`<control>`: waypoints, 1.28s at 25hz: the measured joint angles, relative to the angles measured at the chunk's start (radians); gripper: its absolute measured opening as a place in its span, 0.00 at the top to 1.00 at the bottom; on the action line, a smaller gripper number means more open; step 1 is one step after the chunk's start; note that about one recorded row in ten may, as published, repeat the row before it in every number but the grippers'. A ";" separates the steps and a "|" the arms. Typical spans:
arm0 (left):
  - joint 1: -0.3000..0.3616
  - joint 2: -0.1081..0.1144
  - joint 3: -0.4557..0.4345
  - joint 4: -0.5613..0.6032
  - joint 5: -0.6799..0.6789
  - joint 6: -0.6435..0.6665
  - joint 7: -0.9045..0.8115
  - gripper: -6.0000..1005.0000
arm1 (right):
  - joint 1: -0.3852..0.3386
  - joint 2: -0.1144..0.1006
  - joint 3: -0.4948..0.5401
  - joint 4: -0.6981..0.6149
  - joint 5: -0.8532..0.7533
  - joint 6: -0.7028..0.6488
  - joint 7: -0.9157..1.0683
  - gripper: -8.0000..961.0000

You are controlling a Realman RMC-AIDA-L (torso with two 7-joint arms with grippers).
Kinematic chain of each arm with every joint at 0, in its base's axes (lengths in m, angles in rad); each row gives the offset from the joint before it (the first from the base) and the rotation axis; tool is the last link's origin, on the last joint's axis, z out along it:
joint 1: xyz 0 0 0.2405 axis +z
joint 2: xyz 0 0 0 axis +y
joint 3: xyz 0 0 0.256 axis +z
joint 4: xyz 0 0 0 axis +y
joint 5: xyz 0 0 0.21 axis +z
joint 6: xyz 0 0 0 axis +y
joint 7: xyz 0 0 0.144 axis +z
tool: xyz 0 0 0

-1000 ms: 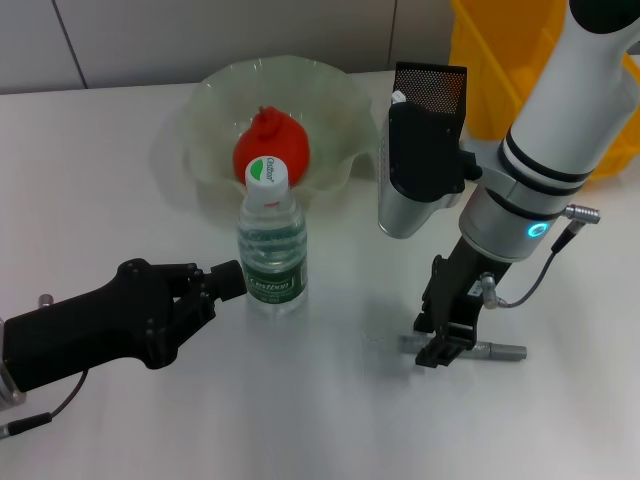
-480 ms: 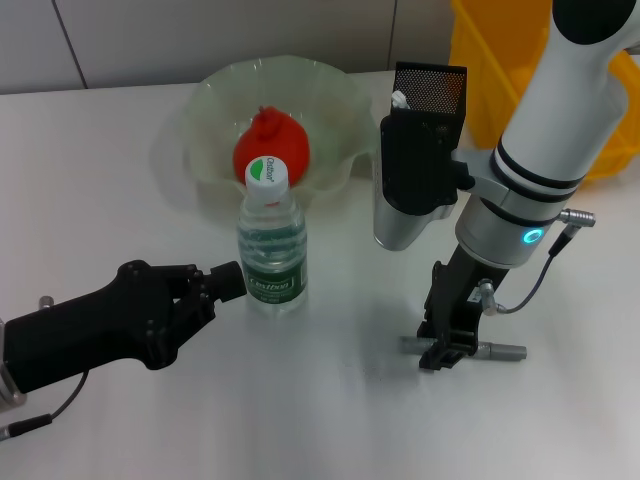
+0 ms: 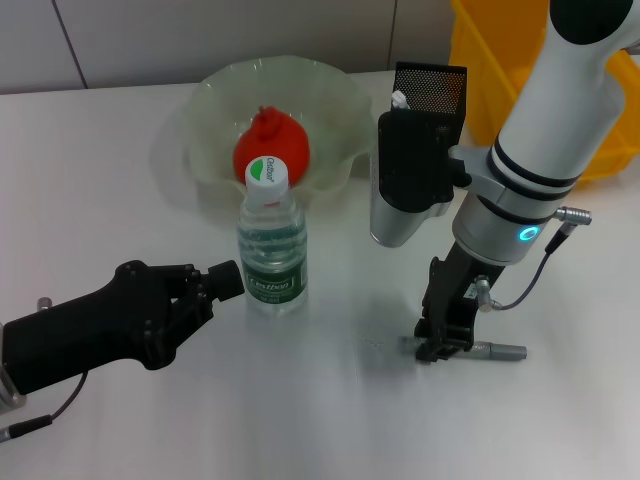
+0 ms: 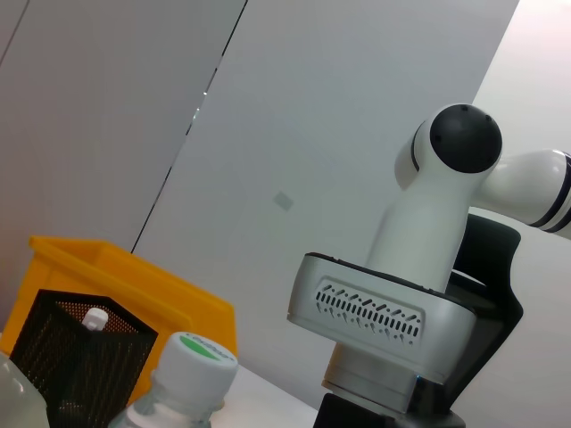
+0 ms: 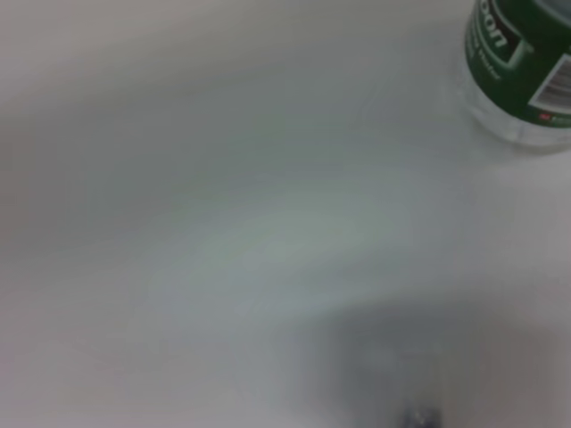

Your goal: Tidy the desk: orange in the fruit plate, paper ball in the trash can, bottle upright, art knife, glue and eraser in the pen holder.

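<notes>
The art knife (image 3: 492,349), a slim grey stick, lies flat on the white desk (image 3: 330,420) at about five o'clock in the head view, its handle end poking out toward three o'clock. The right gripper (image 3: 441,343) stands straight down over its other end, fingers narrowed around the shaft and still closing on it near the tabletop, though whether the pads truly bear on it cannot be told. The grip looks well off-centre, so on lifting the long free end could droop or swivel out of the jaws, and a pinch this close to the desk could scrape or skid the knife away. The black mesh pen holder (image 3: 430,88) stands at one o'clock, with the yellow trash can (image 3: 500,70) just to its right; a tilted knife might catch its rim. The water bottle (image 3: 270,245) stands upright near the centre, cap on, in front of the fruit plate (image 3: 205,110) holding the orange (image 3: 270,148). The left gripper (image 3: 228,281) rests at eight o'clock, fingers drawn nearly together, tips just beside the bottle: a nudge there could topple it.
</notes>
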 joint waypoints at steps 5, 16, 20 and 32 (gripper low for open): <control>0.000 0.000 0.000 0.000 0.000 -0.001 0.000 0.99 | -0.003 0.000 0.000 0.000 -0.001 -0.009 0.003 0.73; 0.002 0.000 0.000 0.000 -0.003 -0.003 0.001 0.99 | -0.017 -0.001 -0.008 -0.035 -0.003 -0.020 0.029 0.84; 0.002 0.001 0.000 0.000 -0.010 -0.006 0.001 0.99 | -0.070 -0.003 -0.008 -0.181 -0.022 -0.013 0.081 0.84; -0.004 0.002 -0.012 -0.001 -0.011 -0.007 0.001 0.99 | -0.192 -0.006 0.020 -0.431 -0.026 0.003 0.129 0.84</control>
